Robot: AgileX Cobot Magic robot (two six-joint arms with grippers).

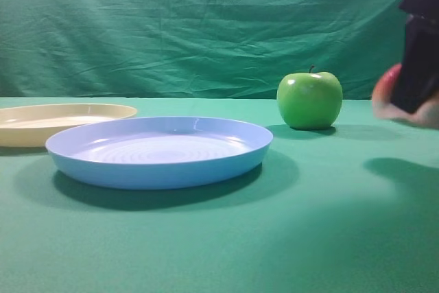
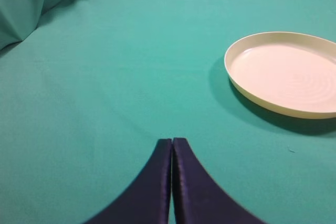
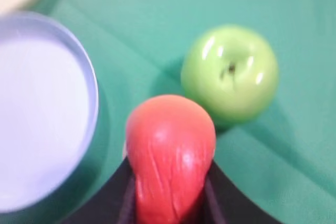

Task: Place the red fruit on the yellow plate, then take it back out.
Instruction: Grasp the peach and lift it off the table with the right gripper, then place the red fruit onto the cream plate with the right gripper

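Observation:
My right gripper (image 3: 169,169) is shut on the red fruit (image 3: 170,150), whose sides are squeezed between the black fingers. In the exterior view the fruit (image 1: 383,94) hangs at the far right edge behind the dark gripper (image 1: 413,97), above its shadow on the cloth. The pale yellow plate (image 1: 27,135) lies empty at the far left, partly behind the blue plate. In the left wrist view the same yellow plate (image 2: 283,72) sits to the upper right of my left gripper (image 2: 172,141), which is shut on nothing over bare cloth.
A light blue round plate (image 1: 158,173) lies in the middle, and its rim (image 3: 89,72) shows left of the held fruit. A glossy green apple (image 1: 309,99) stands just beyond the fruit (image 3: 229,72). Green cloth covers the table and backdrop.

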